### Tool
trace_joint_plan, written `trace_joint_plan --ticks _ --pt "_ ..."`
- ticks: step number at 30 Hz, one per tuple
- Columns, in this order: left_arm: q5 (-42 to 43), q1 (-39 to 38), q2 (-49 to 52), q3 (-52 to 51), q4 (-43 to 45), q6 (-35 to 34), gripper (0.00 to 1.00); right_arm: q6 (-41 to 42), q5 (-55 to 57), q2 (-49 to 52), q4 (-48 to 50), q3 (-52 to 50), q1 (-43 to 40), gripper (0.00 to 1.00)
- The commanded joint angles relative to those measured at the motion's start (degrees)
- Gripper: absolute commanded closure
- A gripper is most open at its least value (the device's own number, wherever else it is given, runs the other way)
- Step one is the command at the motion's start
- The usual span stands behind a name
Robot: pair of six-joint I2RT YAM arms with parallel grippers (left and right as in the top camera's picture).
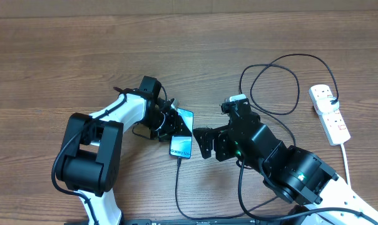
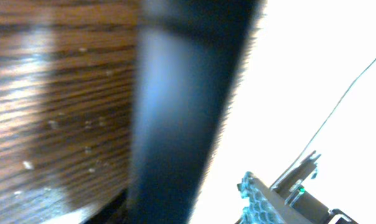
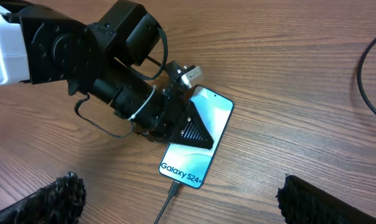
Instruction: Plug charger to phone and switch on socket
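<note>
One slim dark-framed smartphone [image 1: 181, 147] with a light blue screen, just the one. One long thin black charging cable [image 1: 178, 187], lying in a couple of loops but it's a single cable as far as I can see. One white oblong plastic power strip [image 1: 328, 114], with one white cord [image 1: 347, 162] coming off it. Two tools total: left tool [image 1: 173, 125], right tool [image 1: 203, 144]. And one brown wood-grain desk [image 1: 51, 50] under the lot.

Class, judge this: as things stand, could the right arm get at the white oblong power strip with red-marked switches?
Probably yes. The white oblong power strip lies in the open on that arm's own side, and the right gripper has its jaws open and empty, though it points toward the light-blue-screened smartphone.
</note>
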Motion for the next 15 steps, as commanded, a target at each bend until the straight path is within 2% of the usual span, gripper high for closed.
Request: trace_joint_plan --ticks 1,11,15 --pt "-11.21 0.0 2.01 -1.16 -0.04 -1.16 0.44 -0.42 1.29 -0.33 0.28 1.46 0.04 0.0" --pt "-16.85 0.0 2.01 -1.16 -1.29 -1.14 0.17 -0.42 1.29 -0.33 0.59 1.44 0.04 0.0" --pt "-16.85 0.0 2.01 -1.16 -1.29 -1.11 0.13 -0.42 1.29 -0.33 1.01 1.44 0.04 0.0"
